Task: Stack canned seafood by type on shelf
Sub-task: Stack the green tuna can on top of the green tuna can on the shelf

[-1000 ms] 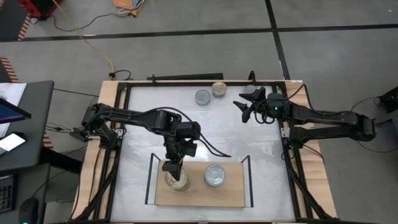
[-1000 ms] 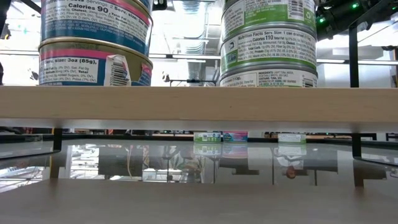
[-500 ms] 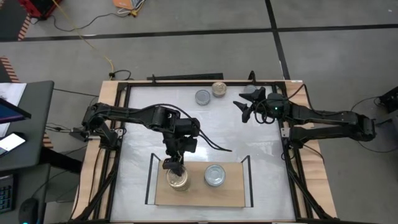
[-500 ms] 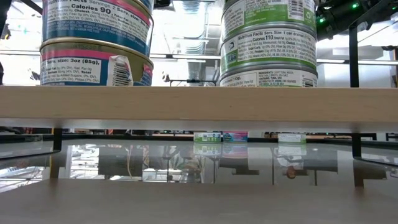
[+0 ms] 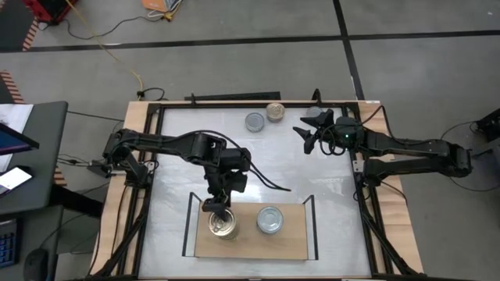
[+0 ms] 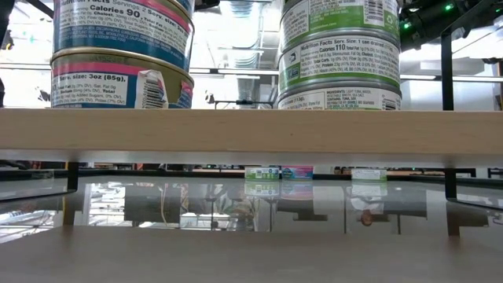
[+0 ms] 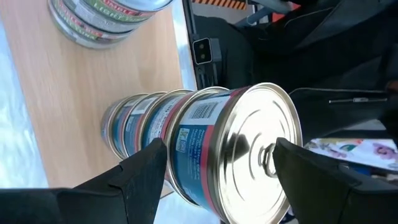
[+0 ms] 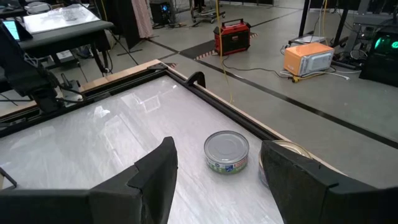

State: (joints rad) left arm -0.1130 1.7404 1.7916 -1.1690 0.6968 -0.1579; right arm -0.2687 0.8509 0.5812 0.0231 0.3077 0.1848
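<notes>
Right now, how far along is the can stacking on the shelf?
Done: two stacks stand on the shelf, a gold-lidded blue-label stack and a silver-lidded green-label stack. In hand: the left hand sits open just off the blue stack's top can, gripping nothing. Left: three cans, two silver and one gold, wait at the table's far edge near the empty, open right hand.

Left wrist cam: stack of blue-label tins (image 7: 186, 146) standing on the wooden shelf (image 7: 93, 93), gold rims, top lid (image 7: 261, 149) shiny with a pull tab. Left gripper (image 7: 214, 168) sits around the top of that stack, jaws spread, one finger (image 7: 140, 177) on each side of it, no clear contact with the tin. Second stack, green-label tins (image 7: 102, 22), stands well apart from the blue stack on the same shelf. White counter (image 7: 18, 124) runs along the shelf edge.
</notes>
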